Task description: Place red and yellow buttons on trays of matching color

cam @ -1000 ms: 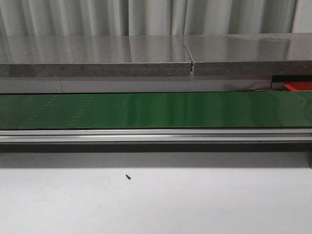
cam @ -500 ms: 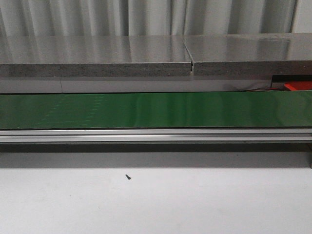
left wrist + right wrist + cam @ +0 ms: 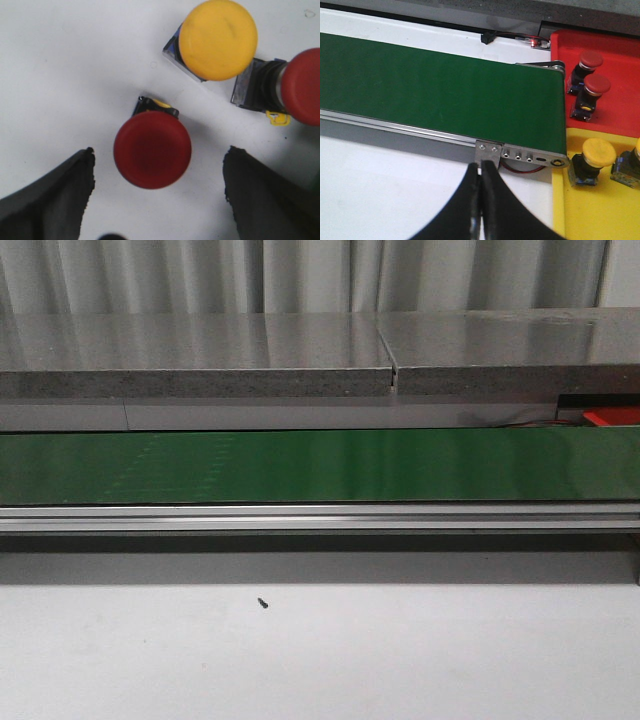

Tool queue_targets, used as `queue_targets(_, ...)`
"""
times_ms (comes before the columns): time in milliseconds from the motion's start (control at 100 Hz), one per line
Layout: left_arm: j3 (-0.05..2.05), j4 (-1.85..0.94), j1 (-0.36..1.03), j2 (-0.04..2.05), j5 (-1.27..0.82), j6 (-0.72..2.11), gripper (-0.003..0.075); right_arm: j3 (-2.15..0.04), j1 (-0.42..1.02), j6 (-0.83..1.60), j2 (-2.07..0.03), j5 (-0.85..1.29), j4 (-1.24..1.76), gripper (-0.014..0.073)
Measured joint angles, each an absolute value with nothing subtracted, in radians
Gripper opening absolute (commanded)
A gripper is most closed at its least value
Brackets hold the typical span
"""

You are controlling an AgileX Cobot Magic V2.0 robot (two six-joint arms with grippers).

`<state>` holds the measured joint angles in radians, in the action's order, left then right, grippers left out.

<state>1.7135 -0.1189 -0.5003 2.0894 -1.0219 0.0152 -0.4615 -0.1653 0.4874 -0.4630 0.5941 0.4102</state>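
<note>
1. My left pincer (image 3: 157, 195) is spread wide over the white table (image 3: 60, 75), its two dark fingers (image 3: 47, 197) well apart and holding nothing.
2. Between those fingers, not touched by either, stands a red button (image 3: 152, 149), seen cap-on, with a black base and a bit of yellow showing at its far edge.
3. Beyond it stands a yellow button (image 3: 218, 39) on a metal base, and just beside that stands a second red button (image 3: 301, 86), seen at a slant, its grey body in view.
4. My right pincer (image 3: 481, 200) is closed, fingers pressed together with nothing between them, hanging above the table near the end of the green belt (image 3: 435, 90).
5. Past the belt's end sits a red tray (image 3: 615, 50) holding two red buttons (image 3: 587, 92), upright, one just beside the other.
6. Next to it is a yellow tray (image 3: 590, 215) with a yellow button (image 3: 592, 160) upright and another (image 3: 630, 167) cut by the frame edge.
7. From the front, only the belt (image 3: 320, 465), the table (image 3: 320, 660) and a corner of the red tray (image 3: 612, 417) show.
</note>
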Motion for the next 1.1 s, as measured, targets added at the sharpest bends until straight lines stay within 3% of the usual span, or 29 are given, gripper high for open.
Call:
queue_targets(200, 1.731, -0.119, -0.5, 2.139, -1.003, 0.015, 0.0515, -0.461, -0.165, 0.487, -0.463, 0.594, 0.41, -0.0068)
queue_targets(300, 1.733, -0.119, -0.5, 2.148, -0.985, 0.015, 0.0477, -0.461, -0.165, 0.487, -0.463, 0.594, 0.41, -0.0068)
queue_targets(560, 1.733, -0.119, -0.5, 2.154, -0.967, 0.015, 0.0195, -0.461, -0.165, 0.487, -0.463, 0.594, 0.41, -0.0068)
queue_targets(660, 1.733, -0.119, -0.5, 2.154, -0.967, 0.015, 0.0132, -0.461, -0.165, 0.487, -0.463, 0.594, 0.41, -0.0068)
queue_targets(1100, 1.733, -0.117, -0.5, 2.119, -0.998, 0.015, 0.0123, -0.461, -0.165, 0.487, -0.463, 0.594, 0.41, -0.0068)
